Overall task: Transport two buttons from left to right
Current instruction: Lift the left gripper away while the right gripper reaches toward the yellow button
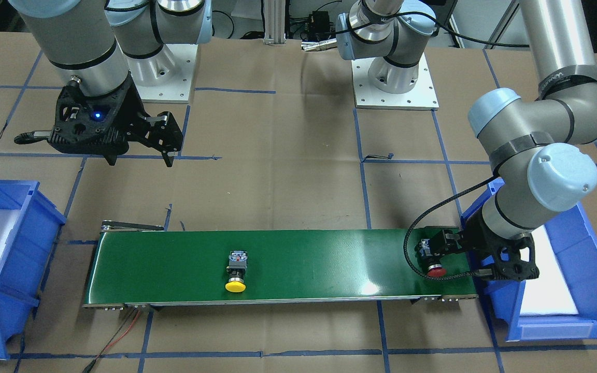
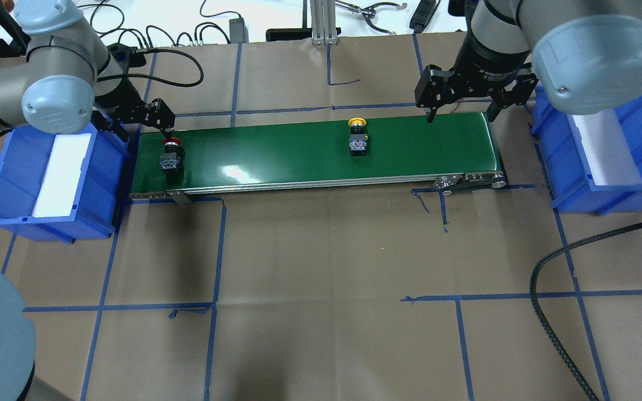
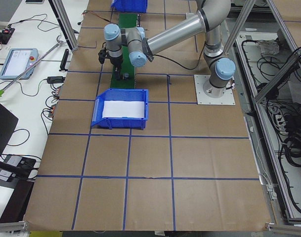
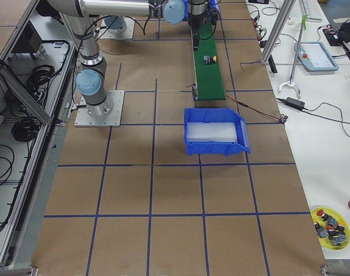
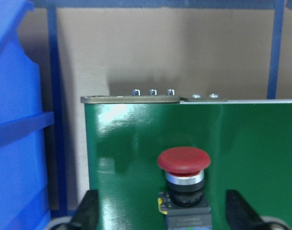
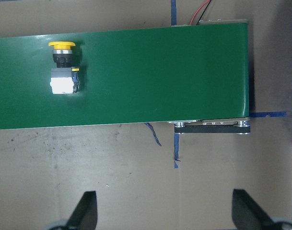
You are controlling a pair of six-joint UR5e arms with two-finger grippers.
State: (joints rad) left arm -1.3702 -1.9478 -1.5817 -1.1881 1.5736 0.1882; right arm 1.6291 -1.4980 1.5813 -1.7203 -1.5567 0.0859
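Observation:
The red-capped button [image 2: 170, 159] lies on the left end of the green conveyor belt [image 2: 298, 161]. My left gripper [image 2: 156, 120] is open, with its fingers standing wide apart on either side of that button [image 5: 183, 167] without touching it. The yellow-capped button [image 2: 357, 136] lies on its side near the belt's middle; it also shows in the front view [image 1: 236, 274] and the right wrist view [image 6: 63, 67]. My right gripper [image 2: 460, 111] is open and empty, hovering above the table beside the belt's right end, well right of the yellow button.
A blue bin with a white liner [image 2: 48, 178] stands just off the belt's left end, close to my left gripper. A second blue bin [image 2: 605, 156] stands off the right end. Brown paper with blue tape lines covers the table [image 2: 321, 278].

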